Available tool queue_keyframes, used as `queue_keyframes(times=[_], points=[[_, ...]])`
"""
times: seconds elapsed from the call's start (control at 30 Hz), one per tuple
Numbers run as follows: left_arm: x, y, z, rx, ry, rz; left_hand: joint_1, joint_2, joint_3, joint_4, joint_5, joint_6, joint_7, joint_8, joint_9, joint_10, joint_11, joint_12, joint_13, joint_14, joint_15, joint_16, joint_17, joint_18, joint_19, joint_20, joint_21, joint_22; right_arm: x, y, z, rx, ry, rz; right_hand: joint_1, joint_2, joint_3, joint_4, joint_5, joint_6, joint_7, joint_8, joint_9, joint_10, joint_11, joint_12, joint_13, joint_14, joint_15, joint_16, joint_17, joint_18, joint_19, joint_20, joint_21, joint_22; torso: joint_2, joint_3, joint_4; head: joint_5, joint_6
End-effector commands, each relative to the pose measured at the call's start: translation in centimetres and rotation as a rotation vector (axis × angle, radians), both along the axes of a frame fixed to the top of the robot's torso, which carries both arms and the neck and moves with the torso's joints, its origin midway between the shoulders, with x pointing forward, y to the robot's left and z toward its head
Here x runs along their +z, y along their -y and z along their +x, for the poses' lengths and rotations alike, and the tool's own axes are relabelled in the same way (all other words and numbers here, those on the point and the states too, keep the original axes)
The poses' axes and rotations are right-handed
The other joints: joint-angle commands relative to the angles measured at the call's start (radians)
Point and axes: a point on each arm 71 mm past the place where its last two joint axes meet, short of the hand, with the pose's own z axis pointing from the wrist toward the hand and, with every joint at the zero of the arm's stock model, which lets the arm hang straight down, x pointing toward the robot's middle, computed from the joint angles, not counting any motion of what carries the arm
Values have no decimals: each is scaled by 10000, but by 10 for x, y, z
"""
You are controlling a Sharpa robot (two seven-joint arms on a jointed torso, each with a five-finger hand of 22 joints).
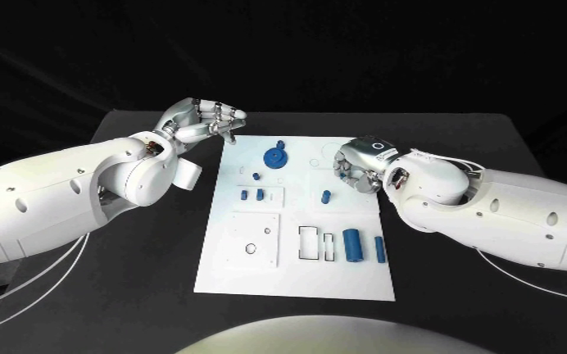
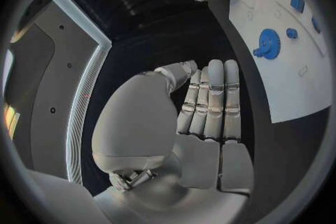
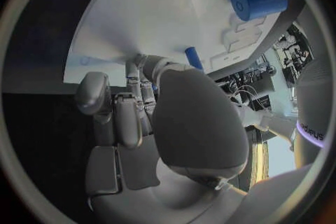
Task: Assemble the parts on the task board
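Observation:
The white task board [image 1: 296, 276] lies mid-table. A blue gear [image 1: 275, 157] [image 2: 266, 43] sits near its far edge. Small blue pegs [image 1: 251, 194] stand in a raised block, and another peg [image 1: 325, 197] [image 3: 192, 57] stands nearer the right side. Two blue cylinders [image 1: 353, 244] [image 3: 259, 1] lie near the front right. My left hand [image 1: 207, 120] [image 2: 210, 101] hovers off the board's far left corner, fingers partly bent and side by side, holding nothing. My right hand [image 1: 355, 164] [image 3: 133, 106] arches over the board's right part with bent fingers, near the lone peg but apart from it.
Rectangular outlined slots [image 1: 310, 242] lie beside the cylinders. A square white plate with a small hole [image 1: 251, 243] sits at the board's front left. Black table [image 1: 142, 288] surrounds the board on both sides and in front.

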Motion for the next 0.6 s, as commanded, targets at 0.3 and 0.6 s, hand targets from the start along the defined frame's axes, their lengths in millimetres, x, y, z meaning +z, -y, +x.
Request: queue_keyframes(times=[0.3, 0.6], points=[[0, 3, -1, -440, -79, 4, -126, -31, 6, -59, 3, -87, 33, -57, 6, -91, 23, -45, -20, 55, -25, -46, -12, 109, -70, 23, 39, 18, -5, 1, -5, -247, 252, -240, -387, -51, 493, -414, 0, 73, 9, 29, 61, 465, -382, -80, 204, 465, -87, 74, 7, -78, 0, -68, 98, 428, 2, 4, 1, 6, 23], [-1, 3, -1, -447, -109, 19, -156, -40, 6, -66, 3, -126, 45, -74, 6, -128, 37, -59, -27, 47, -12, -58, -17, 107, -91, 33, 39, 21, 3, 0, -10, -146, 442, 114, -480, -62, 538, -449, -5, 92, 2, 44, 85, 492, -390, -84, 226, 470, -91, 87, 22, -86, 14, -69, 141, 460, -2, 0, -4, 6, 28]])
